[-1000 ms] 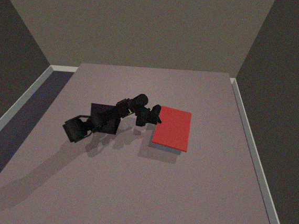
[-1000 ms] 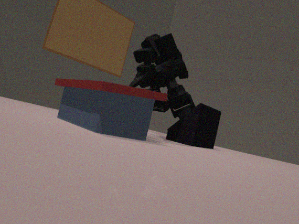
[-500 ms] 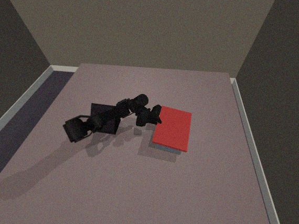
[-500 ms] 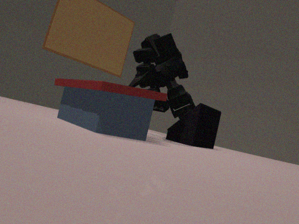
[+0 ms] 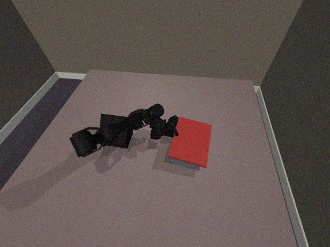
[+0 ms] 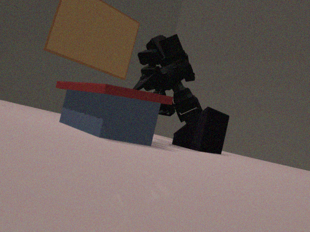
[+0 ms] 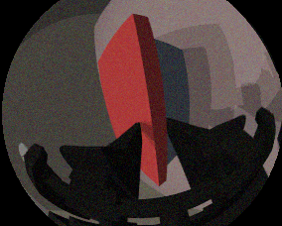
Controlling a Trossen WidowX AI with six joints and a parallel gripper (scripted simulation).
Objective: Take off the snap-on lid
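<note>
The red lid (image 5: pixel 192 142) (image 6: pixel 81 86) (image 7: pixel 126 84) lies on top of the blue-grey storage box (image 5: pixel 185 164) (image 6: pixel 128 117) (image 7: pixel 175 81), its rim overhanging the box walls. No clear gap shows between lid and box. The box stands on the table (image 5: pixel 231 200) (image 6: pixel 163 190). My gripper (image 5: pixel 176 133) (image 7: pixel 154 127) is shut on the lid's edge on the arm's side, one finger over the top face and the other below the rim. In the exterior view the far edge and the lower fingertip are hidden behind the lid.
A dark block (image 5: pixel 107 120) (image 6: pixel 213 131) stands by the arm, behind the gripper. An orange panel (image 6: pixel 92 33) shows above and behind the box in the exterior view. The table's right edge lies beyond the box in the top view.
</note>
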